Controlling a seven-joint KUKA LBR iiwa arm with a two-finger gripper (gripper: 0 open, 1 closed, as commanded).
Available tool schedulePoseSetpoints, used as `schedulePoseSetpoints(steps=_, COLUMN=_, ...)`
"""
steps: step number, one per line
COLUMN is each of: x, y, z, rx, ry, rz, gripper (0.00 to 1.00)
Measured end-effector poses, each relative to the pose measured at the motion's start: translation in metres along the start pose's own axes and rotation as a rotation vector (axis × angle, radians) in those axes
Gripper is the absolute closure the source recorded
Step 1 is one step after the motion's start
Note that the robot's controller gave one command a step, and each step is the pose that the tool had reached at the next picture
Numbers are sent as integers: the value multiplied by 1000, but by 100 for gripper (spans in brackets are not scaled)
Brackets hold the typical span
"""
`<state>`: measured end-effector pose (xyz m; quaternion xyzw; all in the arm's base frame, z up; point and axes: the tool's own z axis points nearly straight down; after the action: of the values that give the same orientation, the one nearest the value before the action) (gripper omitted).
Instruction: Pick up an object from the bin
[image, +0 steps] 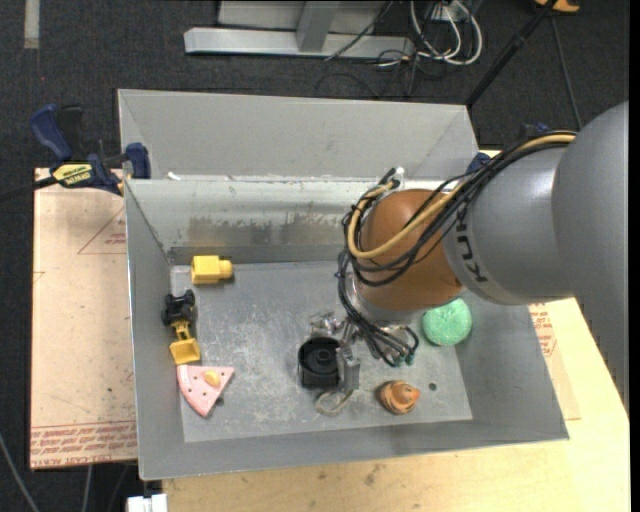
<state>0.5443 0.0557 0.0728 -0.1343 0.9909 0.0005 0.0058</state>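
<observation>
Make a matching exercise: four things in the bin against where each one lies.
Things:
1. yellow block
2. pink wedge
3. green ball
4. black disc

Places in the bin, as the view shows it:
A. right side, at the edge of the arm
B. lower left corner
C. lower middle, right beside the claw
D. upper left, near the far wall

Pairs: 1-D, 2-B, 3-A, 4-C.
</observation>
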Motion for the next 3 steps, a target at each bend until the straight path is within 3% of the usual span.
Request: schedulePoseSetpoints(steps=3, x=1, y=0, z=-9, rx=-1, ry=8, rz=1, gripper=100)
